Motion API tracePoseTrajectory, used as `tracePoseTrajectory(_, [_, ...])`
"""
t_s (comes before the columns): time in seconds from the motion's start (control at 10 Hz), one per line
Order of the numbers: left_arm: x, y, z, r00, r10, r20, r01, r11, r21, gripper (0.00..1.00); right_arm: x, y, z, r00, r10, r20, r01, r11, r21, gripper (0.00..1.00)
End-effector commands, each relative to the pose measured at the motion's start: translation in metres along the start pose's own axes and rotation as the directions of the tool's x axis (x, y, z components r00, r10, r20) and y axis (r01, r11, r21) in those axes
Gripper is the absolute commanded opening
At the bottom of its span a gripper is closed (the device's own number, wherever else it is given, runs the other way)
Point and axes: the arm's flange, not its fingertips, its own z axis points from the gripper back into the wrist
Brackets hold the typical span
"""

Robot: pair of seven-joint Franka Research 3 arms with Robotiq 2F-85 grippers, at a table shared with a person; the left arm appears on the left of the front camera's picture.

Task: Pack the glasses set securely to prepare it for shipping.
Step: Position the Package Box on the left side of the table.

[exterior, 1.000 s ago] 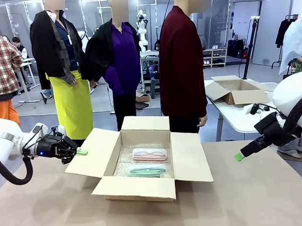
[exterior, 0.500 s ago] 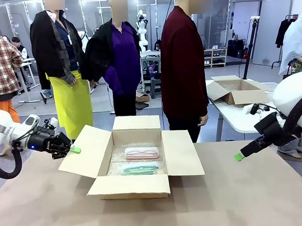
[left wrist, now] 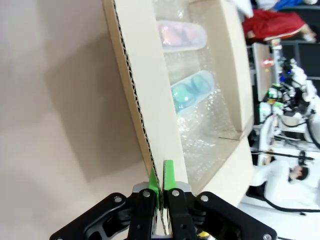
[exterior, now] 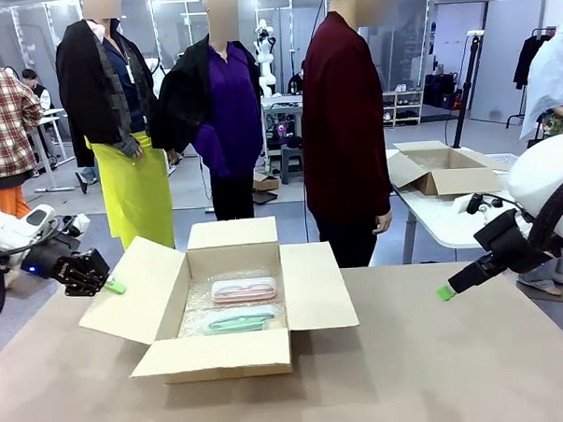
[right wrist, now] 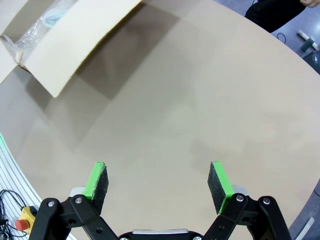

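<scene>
An open cardboard box [exterior: 222, 356] sits on the table left of centre, lined with bubble wrap. Inside lie the pale pink glasses case [exterior: 245, 289] at the back and the mint green glasses case [exterior: 241, 318] in front of it. In the left wrist view the pink case [left wrist: 181, 35] and the green case [left wrist: 192, 91] lie beyond the flap [left wrist: 140, 90]. My left gripper [exterior: 112, 286] is shut on the edge of the box's left flap [exterior: 136, 292]; its green pads [left wrist: 168, 176] pinch the cardboard. My right gripper [exterior: 445, 293] hangs open over bare table at the right, its fingers [right wrist: 98, 181] wide apart with nothing between them.
A person in a dark red top [exterior: 343, 124] stands at the far side behind the box. Another open cardboard box [exterior: 439, 171] rests on a white table at the back right. The brown table [exterior: 438, 372] is bare to the right of the box.
My left gripper has pulled leftward with the flap in its grip, and the whole box has slid left across the table. The right arm has stayed still.
</scene>
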Motion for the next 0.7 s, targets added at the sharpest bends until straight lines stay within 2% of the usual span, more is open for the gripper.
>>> tracePoseTrajectory(0.0, [-0.016,-0.008,0.017,1.000,-0.008,-0.028,0.012,0.988,0.155,0.00,0.002,0.002,-0.003,1.000,-0.020,0.016,0.020,1.000,-0.004,1.00])
tracePoseTrajectory(0.4, [-0.021,-0.001,0.061,1.000,0.002,0.006,-0.004,0.919,0.394,0.00,0.002,0.002,-0.003,1.000,-0.020,0.016,0.020,1.000,-0.004,1.00])
tracePoseTrajectory(0.6, [-0.030,0.004,0.095,1.000,-0.006,0.028,-0.007,0.894,0.448,0.00,0.002,0.002,-0.003,1.000,-0.020,0.016,0.020,1.000,-0.004,1.00])
